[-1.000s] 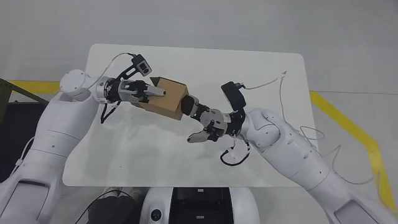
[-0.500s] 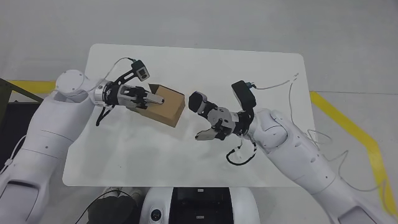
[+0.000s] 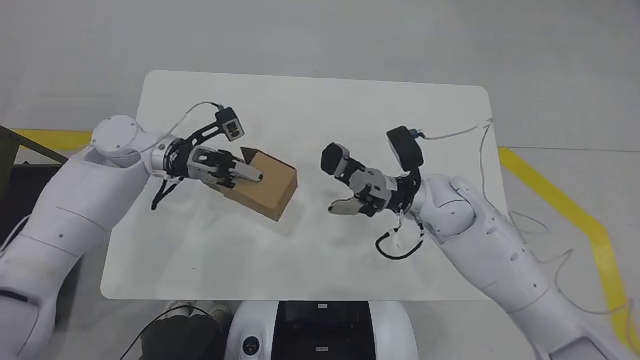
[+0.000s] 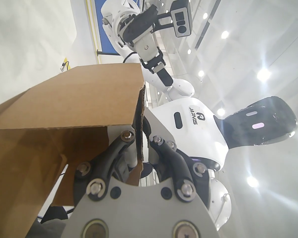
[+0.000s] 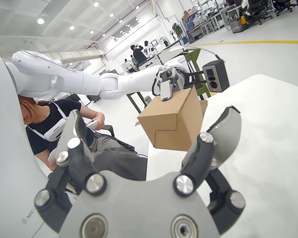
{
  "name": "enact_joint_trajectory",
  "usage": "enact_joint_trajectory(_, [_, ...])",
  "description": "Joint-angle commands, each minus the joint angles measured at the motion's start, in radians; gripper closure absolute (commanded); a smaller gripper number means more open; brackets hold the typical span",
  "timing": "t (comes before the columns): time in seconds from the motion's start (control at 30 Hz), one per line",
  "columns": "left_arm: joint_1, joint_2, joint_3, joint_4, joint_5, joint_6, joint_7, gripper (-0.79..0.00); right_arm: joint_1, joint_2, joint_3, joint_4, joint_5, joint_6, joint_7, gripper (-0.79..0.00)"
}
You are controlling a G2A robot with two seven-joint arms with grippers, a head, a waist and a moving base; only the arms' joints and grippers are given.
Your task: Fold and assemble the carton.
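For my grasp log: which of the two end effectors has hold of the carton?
The left end effector, shut on a wall of the carton. The right end effector is open and apart from it, with bare table between them.

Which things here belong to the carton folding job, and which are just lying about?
Job: carton; left gripper, shut on its wall; right gripper, open, apart from it.
Lying about: white cable trailing over the table.
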Motion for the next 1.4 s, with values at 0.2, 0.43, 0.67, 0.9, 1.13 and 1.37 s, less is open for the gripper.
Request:
enact_joint_trajectory(0.2, [-0.088, 0.027, 0.089, 0.071, 0.011, -0.048, 0.0, 0.0, 0.003, 0.006, 0.028, 0.026, 0.023, 0.0, 0.03, -0.785])
enact_joint_trajectory(0.43, [-0.153, 0.004, 0.104, 0.104, 0.161, -0.12, 0.074, 0.0, -0.004, 0.013, 0.065, 0.027, 0.001, 0.0, 0.04, -0.785])
enact_joint_trajectory(0.67, [-0.166, -0.006, 0.106, -0.016, 0.46, -0.095, 0.338, 0.0, -0.028, 0.015, 0.094, 0.019, -0.035, 0.018, 0.025, -0.785])
enact_joint_trajectory(0.9, [-0.156, -0.014, 0.13, -0.165, 0.773, 0.034, 0.529, 0.0, -0.045, 0.015, 0.114, 0.007, -0.075, 0.049, 0.012, -0.785])
enact_joint_trajectory(1.13, [-0.163, -0.032, 0.191, -0.272, 1.003, 0.139, 0.498, 0.0, -0.069, 0.018, 0.139, -0.006, -0.089, 0.068, 0.006, -0.785])
enact_joint_trajectory(1.37, [-0.201, -0.054, 0.233, -0.301, 1.128, 0.209, 0.39, 0.0, -0.093, 0.023, 0.165, -0.025, -0.079, 0.091, 0.012, -0.785])
